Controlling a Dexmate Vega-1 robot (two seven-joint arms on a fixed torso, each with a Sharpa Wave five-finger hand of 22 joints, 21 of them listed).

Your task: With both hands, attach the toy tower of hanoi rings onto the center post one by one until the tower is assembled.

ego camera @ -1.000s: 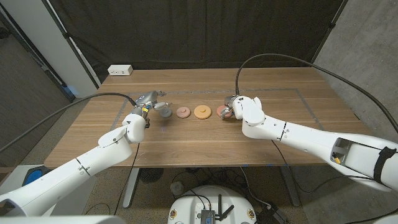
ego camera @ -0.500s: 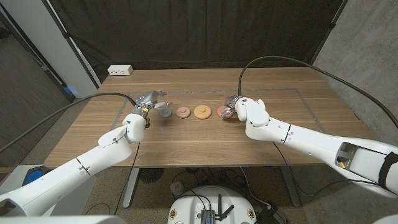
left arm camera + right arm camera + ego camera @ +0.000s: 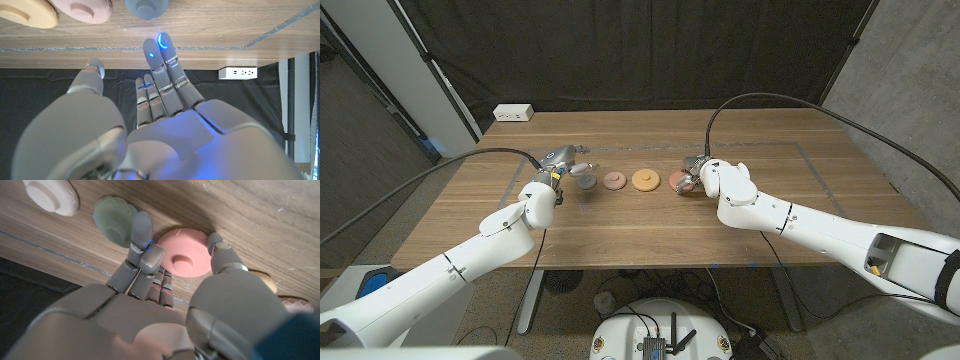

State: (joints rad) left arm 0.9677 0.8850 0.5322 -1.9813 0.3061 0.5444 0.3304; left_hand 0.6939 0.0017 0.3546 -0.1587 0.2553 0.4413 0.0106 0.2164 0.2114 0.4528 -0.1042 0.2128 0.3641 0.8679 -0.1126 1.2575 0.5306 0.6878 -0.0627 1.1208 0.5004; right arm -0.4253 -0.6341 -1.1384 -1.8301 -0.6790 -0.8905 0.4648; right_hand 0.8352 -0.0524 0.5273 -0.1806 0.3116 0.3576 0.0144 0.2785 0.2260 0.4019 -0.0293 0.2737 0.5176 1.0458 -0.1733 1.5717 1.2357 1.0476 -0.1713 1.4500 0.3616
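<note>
Head view showed my left hand [image 3: 563,160] near the grey-blue round ring [image 3: 585,181] on the wooden table [image 3: 620,225], with the small pink-brown ring [image 3: 614,181] and the orange ring [image 3: 645,179] lined up beside it. My right hand [image 3: 698,175] sat over the pink round ring [image 3: 679,180] further along the row.

From my right wrist, my fingers [image 3: 142,235] and thumb straddled the pink ring's [image 3: 186,252] rim; I could not tell whether they gripped it. A pale green scalloped ring [image 3: 114,220] and a white ring [image 3: 50,195] lay just beyond.

From my left wrist, my fingers [image 3: 162,55] were spread and holding nothing, tips near the grey-blue ring [image 3: 146,7].

A white power strip [image 3: 513,113] lay at the table's far corner; I could read no writing anywhere.
</note>
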